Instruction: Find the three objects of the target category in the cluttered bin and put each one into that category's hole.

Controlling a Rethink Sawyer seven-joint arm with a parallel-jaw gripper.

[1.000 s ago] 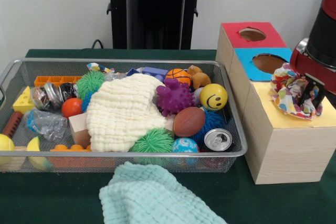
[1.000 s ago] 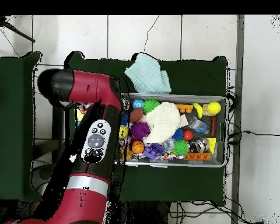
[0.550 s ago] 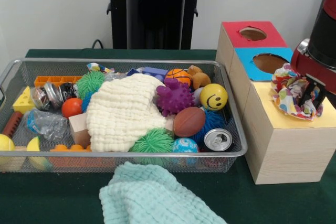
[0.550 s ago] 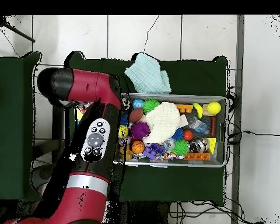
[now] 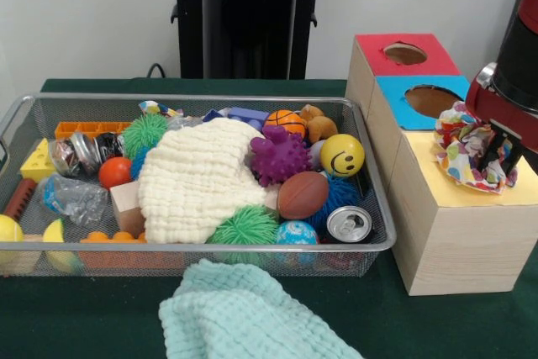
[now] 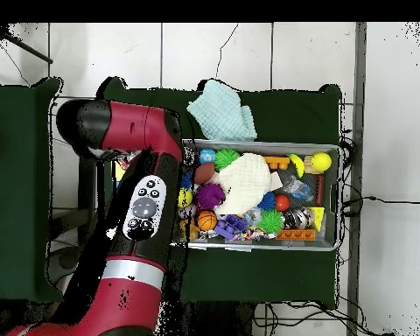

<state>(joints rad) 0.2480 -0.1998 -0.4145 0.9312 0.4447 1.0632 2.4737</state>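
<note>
My gripper (image 5: 498, 150) hangs at the right over the yellow top (image 5: 521, 192) of the wooden box. It is shut on a bunched, colourful patterned cloth (image 5: 461, 145), whose lower edge rests on that yellow surface and hides the hole there. The blue hole (image 5: 430, 100) and the red hole (image 5: 404, 55) lie behind it, both uncovered. A cream cloth (image 5: 200, 176) lies across the middle of the wire bin (image 5: 193, 247). A mint cloth (image 5: 244, 313) sits on the table in front of the bin. In the overhead view the red arm (image 6: 143, 201) hides the gripper and box.
The bin holds several toys: a purple spiky ball (image 5: 279, 155), a smiley ball (image 5: 342, 155), a brown football (image 5: 303, 194), a can (image 5: 348, 224), green fuzzy balls (image 5: 245, 227) and a cheese wedge (image 5: 39, 160). The bin (image 6: 262, 194) lies right of the arm from above.
The gripper with the patterned cloth has shifted only very slightly; the bin's contents are unchanged.
</note>
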